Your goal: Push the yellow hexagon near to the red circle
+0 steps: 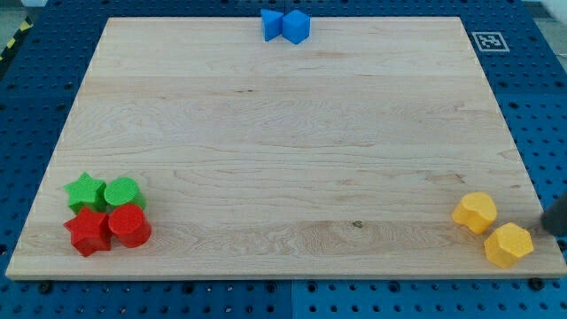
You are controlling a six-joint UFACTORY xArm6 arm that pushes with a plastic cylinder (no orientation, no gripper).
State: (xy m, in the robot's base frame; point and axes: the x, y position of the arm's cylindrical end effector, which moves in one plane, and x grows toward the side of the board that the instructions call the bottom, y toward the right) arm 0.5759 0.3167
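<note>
Yellow hexagon is sitting at the bench's bottom-right corner, my tip close beside it; no pincer is showing. Red circle is waiting bottom-left. Pushing off-centre risks spinning it off the edge or dragging the other yellow block.

Our wooden board carries two blue blocks at the view's top edge. At bottom left sit green star, green circle, red star and red circle; at bottom right, two yellow blocks.

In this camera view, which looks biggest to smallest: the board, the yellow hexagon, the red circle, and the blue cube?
1. Board
2. Yellow hexagon
3. Red circle, about the hexagon's size, so this order is unsure
4. Blue cube, smallest, though farthest from the camera
</note>
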